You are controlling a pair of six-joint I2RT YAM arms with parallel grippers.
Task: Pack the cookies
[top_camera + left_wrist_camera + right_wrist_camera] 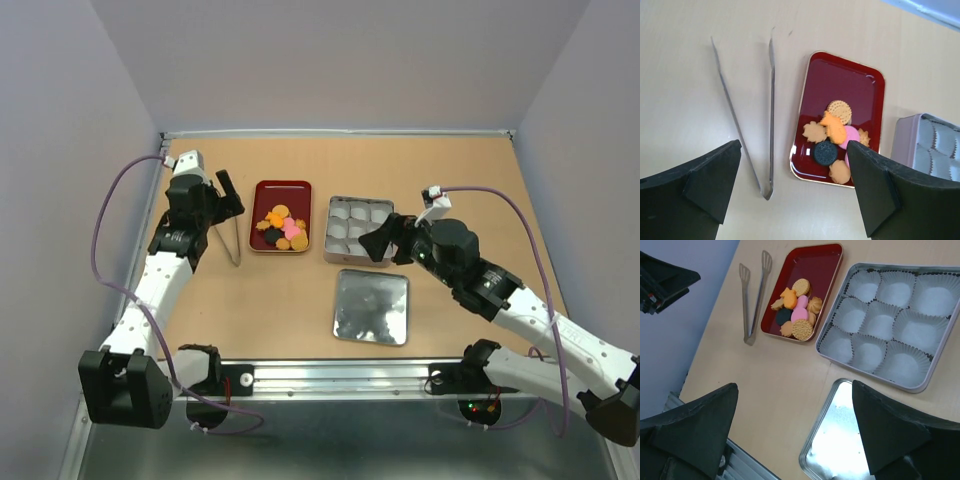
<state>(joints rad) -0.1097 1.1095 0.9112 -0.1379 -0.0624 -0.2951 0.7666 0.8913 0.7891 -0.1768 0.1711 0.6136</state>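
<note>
The cookies point(796, 315) lie heaped in the near end of a glossy dark-red tray point(815, 265), a rounded rectangle toward the far-left part of the bench point(450, 170). They are small discs and scalloped shapes in orange, tan and pink, plus one dark sandwich biscuit, and none is packed yet. Just beside the tray, toward the bench's right edge, stands a shallow metal tin point(327, 232). It is lined with nine white fluted paper cups point(900, 290), all unfilled, presumably one slot per cookie or small group. Its shiny, slightly rippled lid point(840, 435) lies flat and apart, closer to the near edge, probably so the cups can be reached. Thin steel tongs point(772, 115) rest on the tray's other side, tips spread toward the far edge, likely meant for lifting the cookies without crushing them. The left end effector point(794, 145) hangs over the tongs and tray with its dark fingers spread wide, holding nothing. The right end effector point(795, 386) is equally wide and bare, poised over the gap between tin and lid.
</note>
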